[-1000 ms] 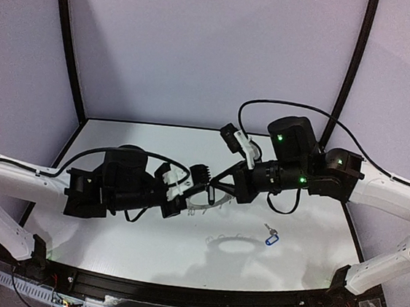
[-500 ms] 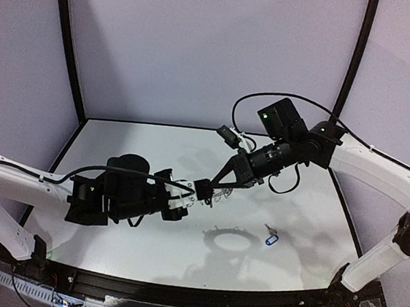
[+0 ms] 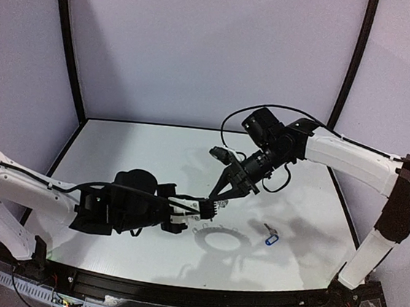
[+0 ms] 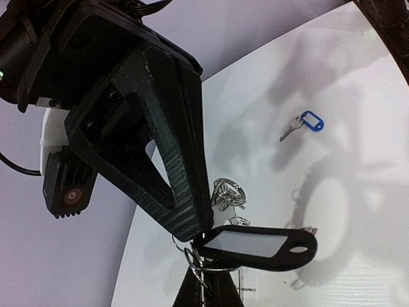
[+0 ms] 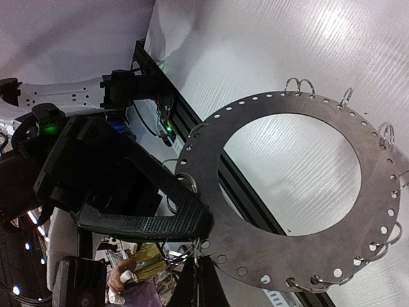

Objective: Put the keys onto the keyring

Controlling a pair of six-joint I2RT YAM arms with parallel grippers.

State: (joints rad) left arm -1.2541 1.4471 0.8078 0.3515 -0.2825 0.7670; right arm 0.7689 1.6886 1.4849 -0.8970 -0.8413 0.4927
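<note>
The keyring (image 5: pixel 291 192), a flat grey disc with a wide hole and wire loops round its rim, hangs above the table. My right gripper (image 5: pixel 206 281) is shut on its rim. My left gripper (image 4: pixel 203 289) is shut on a wire ring carrying the black-tagged key's fob (image 4: pixel 262 246), right against the keyring's edge; the metal key itself is hidden. In the top view the left gripper (image 3: pixel 205 208) and right gripper (image 3: pixel 217 196) meet tip to tip mid-table. The blue-tagged key (image 3: pixel 271 239) lies on the table to the right, also in the left wrist view (image 4: pixel 307 123).
The keyring's shadow (image 3: pixel 222 240) falls on the white table (image 3: pixel 132 153) near the front. Black frame posts (image 3: pixel 68 44) rise at the back corners, and a black rail (image 3: pixel 175 293) runs along the front edge.
The right arm has stretched out and swung back and up, and its gripper now points down and to the left. Both grippers and the keyring have shifted slightly right and forward.
</note>
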